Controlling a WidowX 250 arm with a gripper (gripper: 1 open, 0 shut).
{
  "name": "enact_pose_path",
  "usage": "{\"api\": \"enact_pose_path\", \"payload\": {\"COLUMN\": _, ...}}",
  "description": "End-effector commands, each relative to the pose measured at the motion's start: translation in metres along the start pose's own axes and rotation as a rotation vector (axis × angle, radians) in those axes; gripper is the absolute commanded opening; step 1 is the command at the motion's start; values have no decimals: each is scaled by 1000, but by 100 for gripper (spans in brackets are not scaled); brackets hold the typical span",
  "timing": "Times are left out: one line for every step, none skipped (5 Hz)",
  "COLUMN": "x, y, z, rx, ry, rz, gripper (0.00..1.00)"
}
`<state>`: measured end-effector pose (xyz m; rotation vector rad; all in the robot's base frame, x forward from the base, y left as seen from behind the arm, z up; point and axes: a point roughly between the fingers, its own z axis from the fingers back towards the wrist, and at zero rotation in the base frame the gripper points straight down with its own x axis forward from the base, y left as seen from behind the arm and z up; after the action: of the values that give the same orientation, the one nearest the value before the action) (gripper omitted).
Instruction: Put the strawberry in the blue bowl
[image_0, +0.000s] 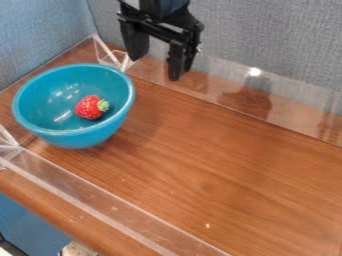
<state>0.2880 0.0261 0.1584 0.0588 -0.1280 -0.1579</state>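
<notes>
The strawberry (90, 108) is found inside the blue bowl (74, 105), resting on its inner surface. Its leafy cap is directed toward the right side of the view, and its rounded red body is turned to the left. Its long axis is seen to run roughly from left to right; the exact tilt cannot be determined. The bowl is noted upright on the left part of the wooden tabletop (221, 160), its smooth rim uppermost. The black claw (158, 62) is held above the tabletop, beyond and to the right of the bowl, with its fingers spread and nothing pinched between them. The tabletop is finished in orange-brown wood grain. Clear strips (114, 215) are laid along its near left and far edges. A bright reflection is recorded at the far edge. Behind, grey textured panels (261, 35) are observed, with a bluish panel (40, 35) at the left.
</notes>
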Motion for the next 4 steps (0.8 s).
{"api": "enact_pose_path", "payload": {"x": 14, "y": 5, "z": 16, "rx": 20, "ry": -59, "rz": -17, "gripper": 100}}
{"api": "enact_pose_path", "payload": {"x": 19, "y": 6, "z": 16, "rx": 23, "ry": -57, "rz": -26, "gripper": 100}}
{"api": "enact_pose_path", "payload": {"x": 26, "y": -3, "z": 16, "rx": 29, "ry": -53, "rz": -18, "gripper": 100}}
{"api": "enact_pose_path", "payload": {"x": 32, "y": -13, "z": 16, "rx": 37, "ry": -49, "rz": -10, "gripper": 100}}
